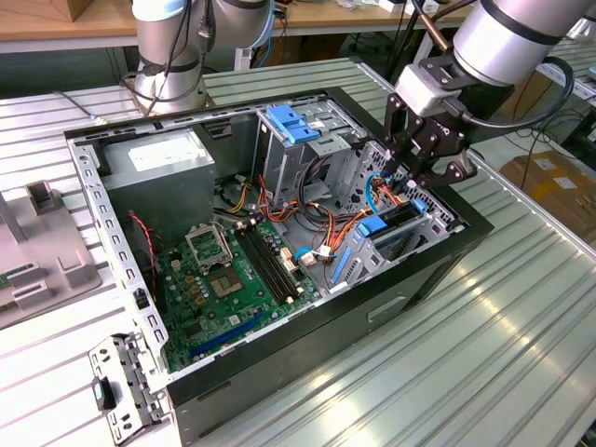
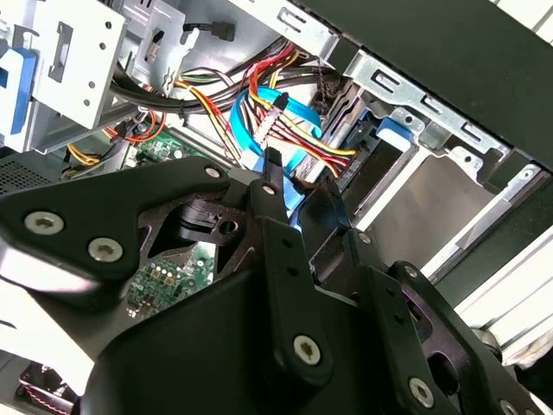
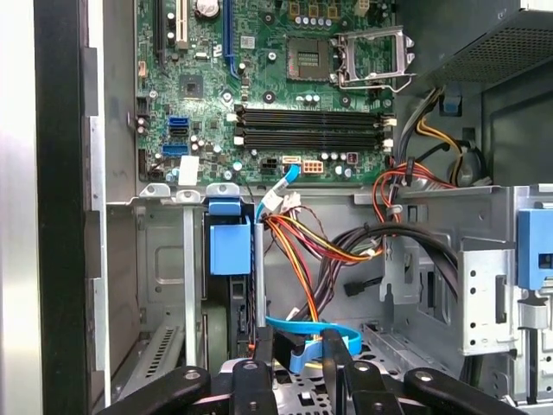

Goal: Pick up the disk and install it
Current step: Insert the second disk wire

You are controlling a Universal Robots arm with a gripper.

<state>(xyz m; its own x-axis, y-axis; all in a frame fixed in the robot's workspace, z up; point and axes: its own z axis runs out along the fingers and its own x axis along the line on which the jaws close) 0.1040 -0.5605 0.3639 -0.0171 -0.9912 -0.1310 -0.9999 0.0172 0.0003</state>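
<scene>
No legible text, number or sign is to be made out anywhere. A white sticker is seen on the grey power-supply box (image 1: 156, 160), and markings are carried by the green motherboard (image 3: 259, 78), but neither can be read.

obst: cables (image 3: 346, 251) beside drive cage (image 3: 164, 285) | motherboard (image 1: 228, 279) side open

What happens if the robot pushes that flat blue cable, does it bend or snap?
Probably bends: the flat blue cable already curves in a loose loop, so it looks floppy. It looks thin, so it is likely light too.
</scene>
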